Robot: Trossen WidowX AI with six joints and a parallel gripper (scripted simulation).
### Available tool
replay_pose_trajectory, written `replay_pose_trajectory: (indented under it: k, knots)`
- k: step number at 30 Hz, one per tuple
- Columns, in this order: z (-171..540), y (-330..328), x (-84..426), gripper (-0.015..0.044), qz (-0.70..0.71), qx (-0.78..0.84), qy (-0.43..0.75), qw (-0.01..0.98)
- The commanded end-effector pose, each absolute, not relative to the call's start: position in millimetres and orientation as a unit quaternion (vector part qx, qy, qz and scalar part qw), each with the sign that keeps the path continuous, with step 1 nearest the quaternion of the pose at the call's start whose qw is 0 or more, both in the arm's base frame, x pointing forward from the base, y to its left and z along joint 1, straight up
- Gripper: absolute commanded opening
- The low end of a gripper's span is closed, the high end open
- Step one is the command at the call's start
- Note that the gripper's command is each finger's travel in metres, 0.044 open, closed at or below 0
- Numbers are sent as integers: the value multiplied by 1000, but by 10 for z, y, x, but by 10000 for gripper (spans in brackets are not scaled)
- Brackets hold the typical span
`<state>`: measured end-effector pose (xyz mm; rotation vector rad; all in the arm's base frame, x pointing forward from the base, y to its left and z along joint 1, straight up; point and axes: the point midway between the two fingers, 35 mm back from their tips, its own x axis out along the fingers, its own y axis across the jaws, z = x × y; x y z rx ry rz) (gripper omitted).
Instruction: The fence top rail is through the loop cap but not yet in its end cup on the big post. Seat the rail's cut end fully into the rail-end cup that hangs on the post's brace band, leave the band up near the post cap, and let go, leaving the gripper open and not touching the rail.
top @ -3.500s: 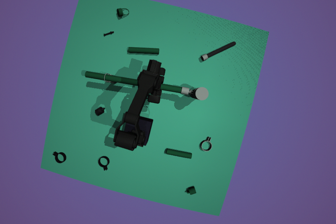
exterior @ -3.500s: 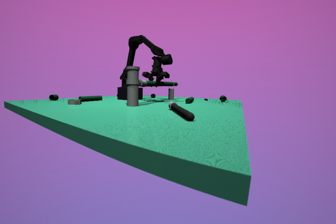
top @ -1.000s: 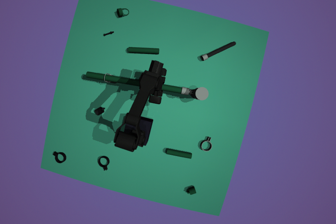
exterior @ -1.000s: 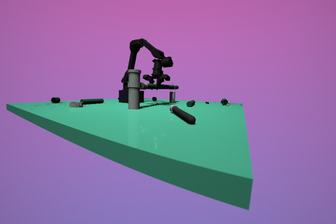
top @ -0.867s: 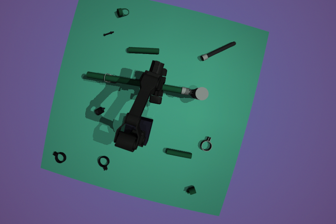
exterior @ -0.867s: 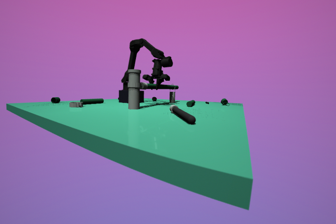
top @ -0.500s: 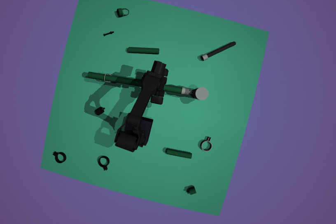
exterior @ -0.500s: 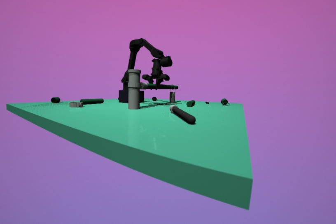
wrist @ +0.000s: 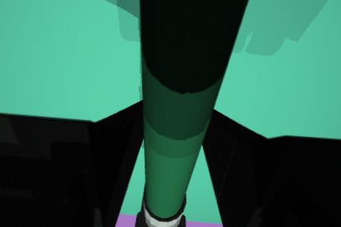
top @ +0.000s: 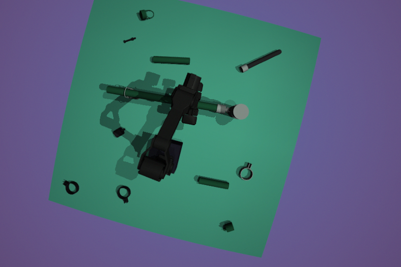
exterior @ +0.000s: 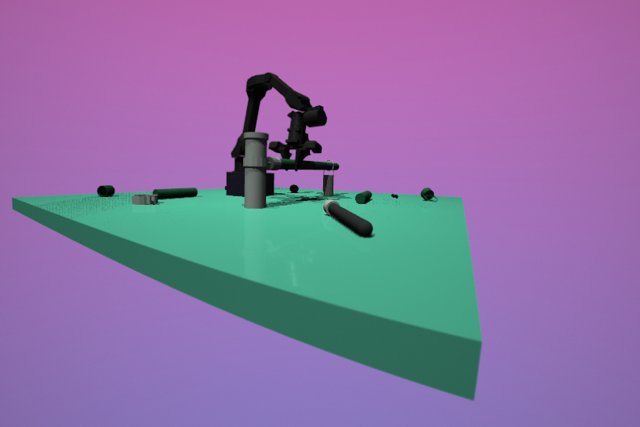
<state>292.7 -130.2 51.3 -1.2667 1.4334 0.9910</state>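
Hiding rail [wrist: 180, 109], clamped pincer [wrist: 175, 172]

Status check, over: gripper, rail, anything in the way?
Gripper shut on rail. Rail through loop cap, cut end at cup by post; seating unclear. Nothing in the way.

My arm [top: 168, 121] rises from its base [exterior: 242, 181], folds at the elbow high above it and slopes down to the wrist, which points my gripper [exterior: 298, 163] almost straight down. My fingers are clamped on the rail [wrist: 175, 138], one on each side of it (they stand partway apart, held there by its width). In the wrist view my two dark fingers frame the rail left and right, their tips out of sight.
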Motion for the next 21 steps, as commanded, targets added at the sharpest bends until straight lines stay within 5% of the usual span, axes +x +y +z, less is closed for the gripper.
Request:
replay_pose_trajectory:
  k: [1,21]
  knots:
    - [535,-1367,2919,0,402,-521,589,470]
    - [515,-1376,2915,0,405,-518,586,473]
